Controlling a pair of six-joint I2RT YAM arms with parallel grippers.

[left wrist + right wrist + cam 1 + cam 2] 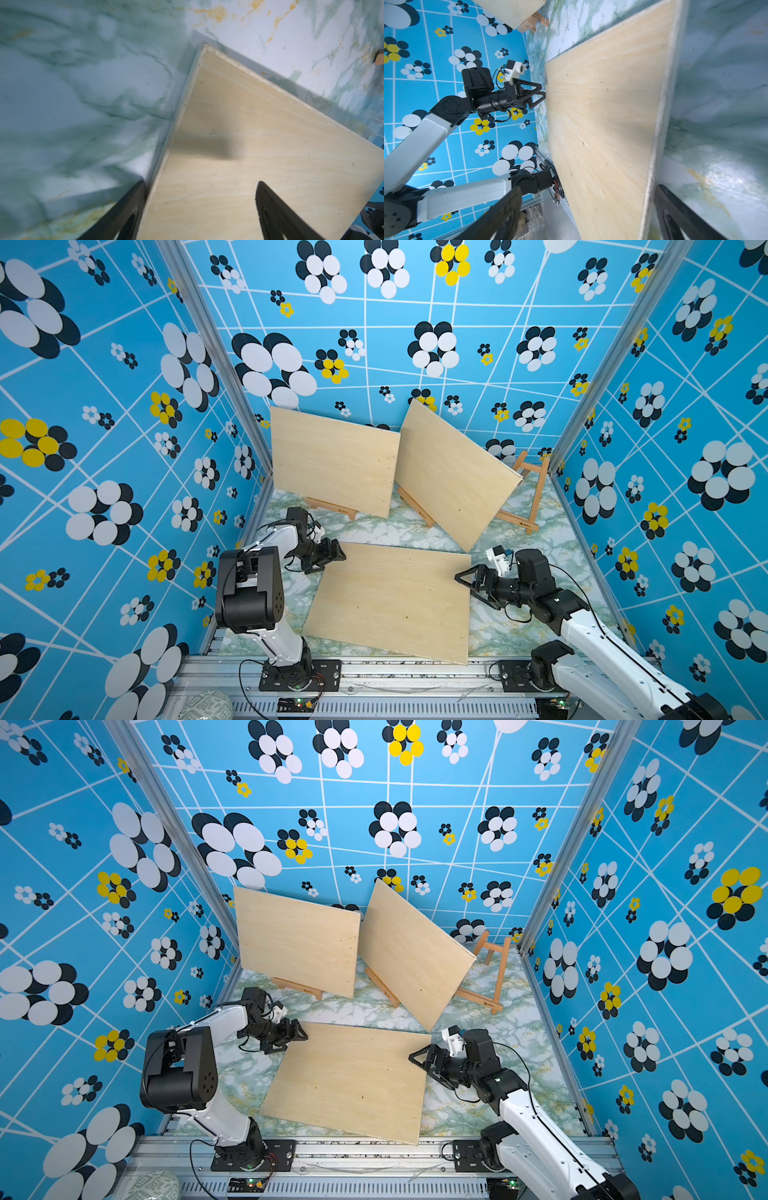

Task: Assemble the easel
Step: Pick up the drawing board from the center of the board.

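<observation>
The flat board (pixel 390 601) lies on the marble surface (pixel 374 531). The left hand (pixel 332 558) sits at its far left corner and the right hand (pixel 463 578) at its right edge, both with jaws spread wide and gripping nothing. The empty easel (pixel 517 520) stands beyond its far right corner.

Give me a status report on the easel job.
Left gripper open at the flat board's far left corner; right gripper open at its opposite edge. Board lies flat, not gripped. Behind, empty easel partly covered by tilted board.
</observation>
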